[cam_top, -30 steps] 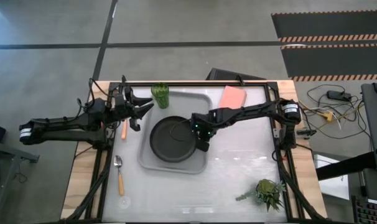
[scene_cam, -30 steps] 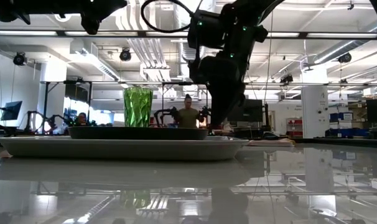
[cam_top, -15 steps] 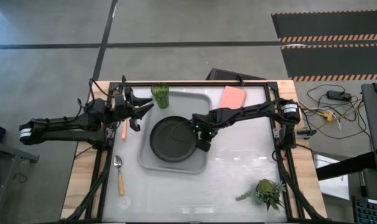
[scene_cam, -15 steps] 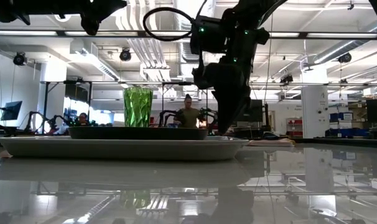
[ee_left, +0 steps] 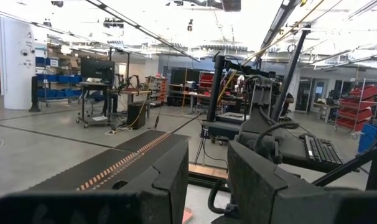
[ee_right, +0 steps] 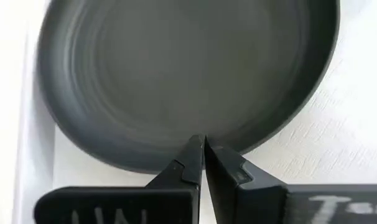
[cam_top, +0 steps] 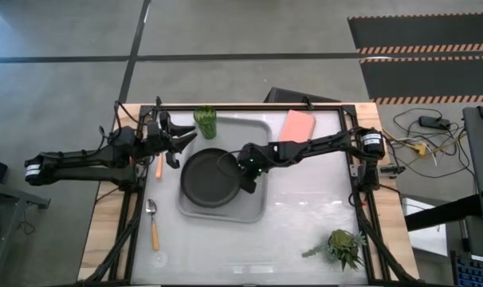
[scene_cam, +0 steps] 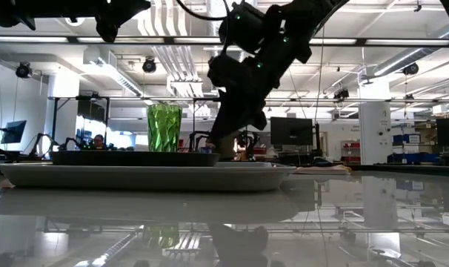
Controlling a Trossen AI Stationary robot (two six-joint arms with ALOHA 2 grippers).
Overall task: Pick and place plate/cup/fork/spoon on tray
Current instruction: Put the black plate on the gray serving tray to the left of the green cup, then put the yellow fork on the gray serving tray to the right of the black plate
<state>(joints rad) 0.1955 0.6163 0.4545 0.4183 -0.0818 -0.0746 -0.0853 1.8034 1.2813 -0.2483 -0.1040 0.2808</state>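
The black plate (cam_top: 212,177) lies flat in the grey tray (cam_top: 256,135) and also shows in the low view (scene_cam: 132,157). The green cup (cam_top: 205,121) stands upright in the tray's far left corner. My right gripper (cam_top: 248,185) is shut at the plate's right rim. My left gripper (cam_top: 180,142) is open and empty, raised over the tray's left edge. The fork (cam_top: 159,165) lies on the table left of the tray, with only its orange handle showing. The spoon (cam_top: 153,223) lies on the table nearer the front. My right gripper has its shut fingertips (ee_right: 195,163) against the outer side of the plate's raised rim (ee_right: 176,152), on the plate's right, slightly near side. The fingers slant down from the table's right. The plate lies flat on the tray's floor.
A salmon-pink pad (cam_top: 297,125) lies right of the tray at the back. A small green plant (cam_top: 341,247) stands at the near right. A black frame runs along the table's left and right sides. People show in the room behind the table.
My right gripper has moved toward the table's left edge and tipped more slanted, its fingers shut. The plate has slid leftward across the tray's floor, staying flat.
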